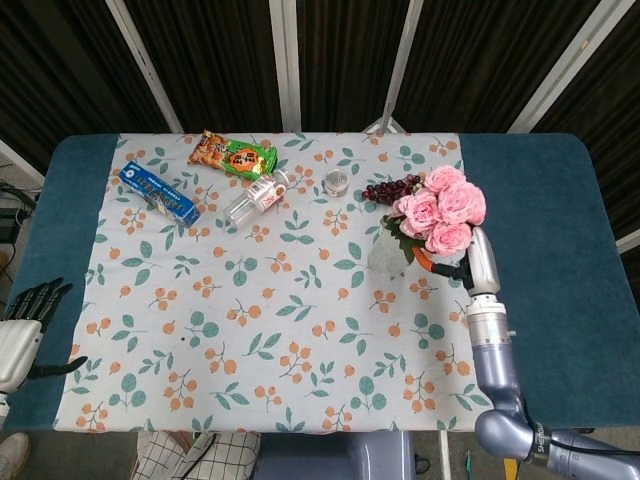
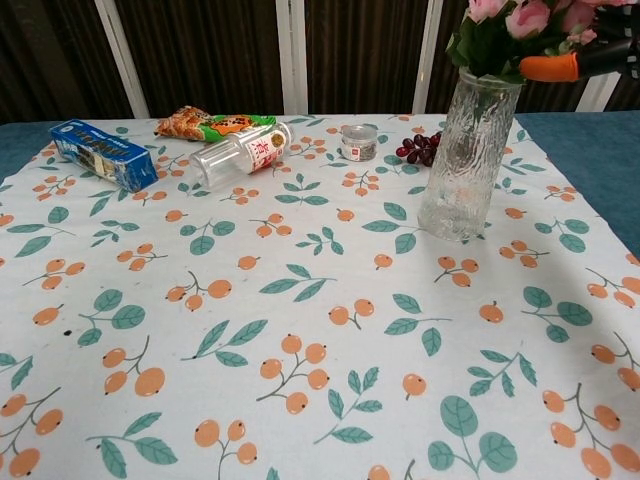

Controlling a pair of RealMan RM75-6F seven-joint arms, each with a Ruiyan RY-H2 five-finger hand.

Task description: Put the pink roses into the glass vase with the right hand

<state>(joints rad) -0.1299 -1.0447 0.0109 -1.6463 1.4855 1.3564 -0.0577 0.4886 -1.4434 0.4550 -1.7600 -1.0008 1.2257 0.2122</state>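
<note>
Pink roses (image 1: 440,210) standing tilted in the glass vase (image 1: 386,255).

The right hand (image 1: 452,268) sits just behind the bouquet, mostly hidden by blooms, open, having let go of it; the flowers lean toward the hand above the vase rim on the surface (image 1: 250,300). Beyond the vase lie dark grapes (image 1: 390,187) and a small jar (image 1: 337,182). The left hand (image 1: 25,315) rests far across the surface edge, fingers apart, holding nothing.

A dark blue surface (image 1: 560,240) carries a white fruit-print tablecloth (image 1: 280,300); behind it, dark corrugated wall panels (image 1: 210,60) alternate with pale metal posts (image 1: 285,60).
</note>
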